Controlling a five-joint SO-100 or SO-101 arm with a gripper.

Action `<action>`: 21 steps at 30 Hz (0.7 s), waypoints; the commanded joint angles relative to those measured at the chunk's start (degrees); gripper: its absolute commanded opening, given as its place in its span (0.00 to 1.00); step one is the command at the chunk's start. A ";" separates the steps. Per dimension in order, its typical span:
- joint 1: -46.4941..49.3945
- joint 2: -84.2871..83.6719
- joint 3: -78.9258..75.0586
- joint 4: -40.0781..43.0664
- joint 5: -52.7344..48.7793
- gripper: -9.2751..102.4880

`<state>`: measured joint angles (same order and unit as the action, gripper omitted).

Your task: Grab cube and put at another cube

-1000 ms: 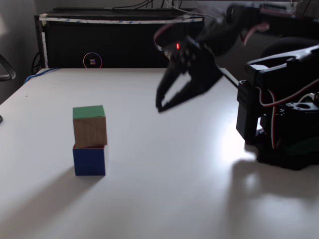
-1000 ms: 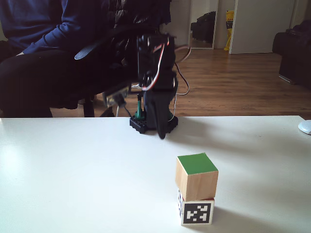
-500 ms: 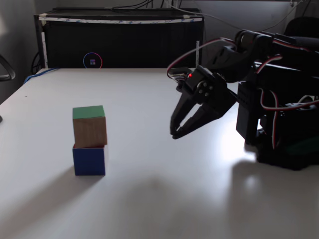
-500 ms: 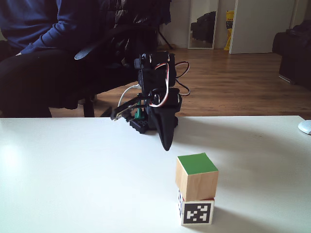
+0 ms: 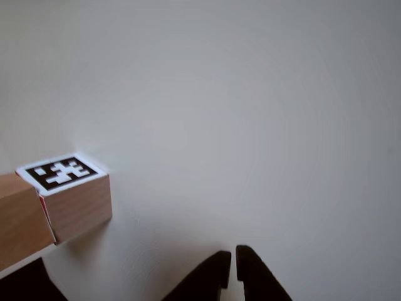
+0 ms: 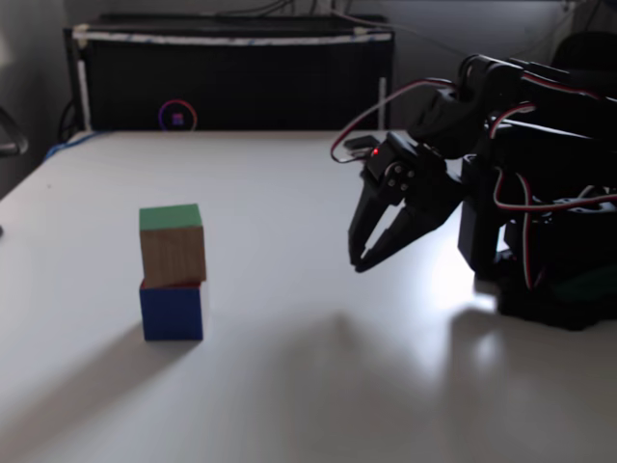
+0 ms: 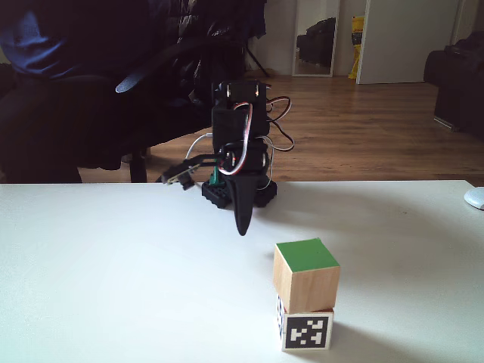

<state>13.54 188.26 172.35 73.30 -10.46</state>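
The cube (image 6: 172,251), light wood with a green top, stands stacked on another cube (image 6: 172,311), which shows a blue face here. In a fixed view from the other side the green-topped cube (image 7: 306,276) rests on the marker-faced cube (image 7: 306,331), with a thin red edge between them. In the other view the marker cube (image 5: 69,188) lies at the left with the wooden cube (image 5: 19,222) against it. My gripper (image 6: 362,260) hangs well to the right of the stack, tips pointing down, shut on nothing. Its dark fingertips (image 5: 216,269) almost touch each other.
The arm's base (image 6: 549,270) stands at the table's right side. A black cabinet (image 6: 231,82) with a small glowing ring lines the far edge. A seated person (image 7: 60,83) is behind the table, and a white mouse (image 7: 475,198) lies at its right edge.
The gripper has dropped lower and drawn back toward the arm's base, away from the stack. Its jaws have gone from wide open to nearly touching. The stacked cubes have not moved.
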 commanded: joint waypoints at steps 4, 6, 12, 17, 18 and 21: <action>-0.62 0.18 -2.20 0.53 2.37 0.08; -0.44 0.18 -2.20 0.53 2.72 0.08; -0.26 0.18 -2.20 0.62 4.04 0.08; 0.26 0.18 -2.20 0.62 4.83 0.08; 0.35 0.18 -2.20 0.62 4.92 0.08; 0.35 0.18 -2.20 0.62 4.92 0.08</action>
<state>13.27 188.26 172.35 73.65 -5.80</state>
